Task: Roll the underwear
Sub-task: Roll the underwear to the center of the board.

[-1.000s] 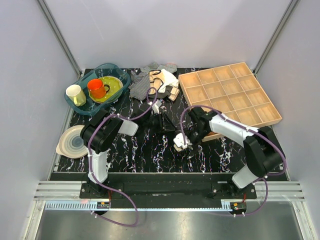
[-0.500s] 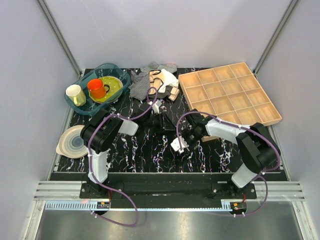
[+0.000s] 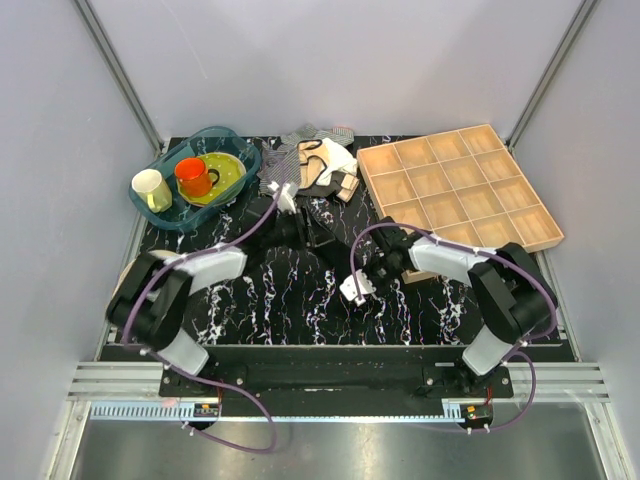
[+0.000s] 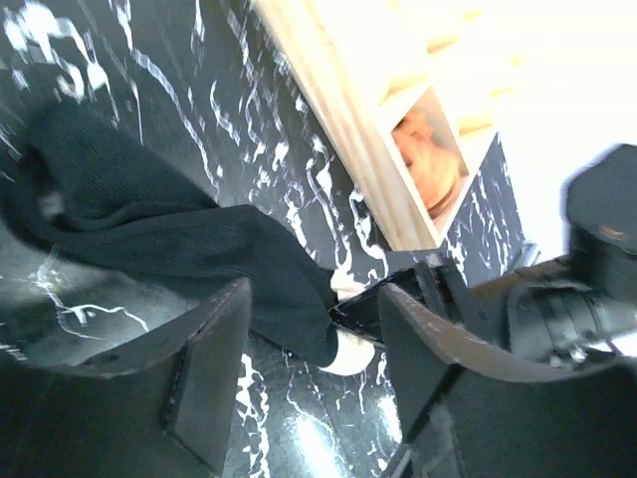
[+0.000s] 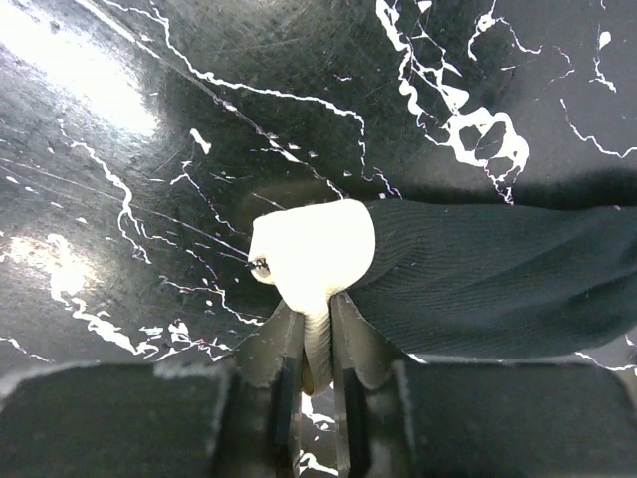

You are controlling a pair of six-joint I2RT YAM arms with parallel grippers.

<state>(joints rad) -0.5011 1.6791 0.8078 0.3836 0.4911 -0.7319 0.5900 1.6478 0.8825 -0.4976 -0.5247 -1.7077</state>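
No roll is formed yet: the underwear (image 5: 498, 274) lies stretched out as a flat black strip on the table (image 5: 149, 100), near the tray (image 4: 338, 129). The right gripper (image 5: 317, 339) is pinched tight on its cream patch (image 5: 314, 244) at one end. The left gripper (image 4: 314, 344) hangs over the strip with jaws apart, holding nothing — possibly brushing the cloth, hard to tell. All the rolling is left

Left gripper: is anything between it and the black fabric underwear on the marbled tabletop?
Nothing visible. The left gripper has its jaws open directly over the black fabric underwear, with no other object between them. The right gripper is pinching the garment's cream patch.
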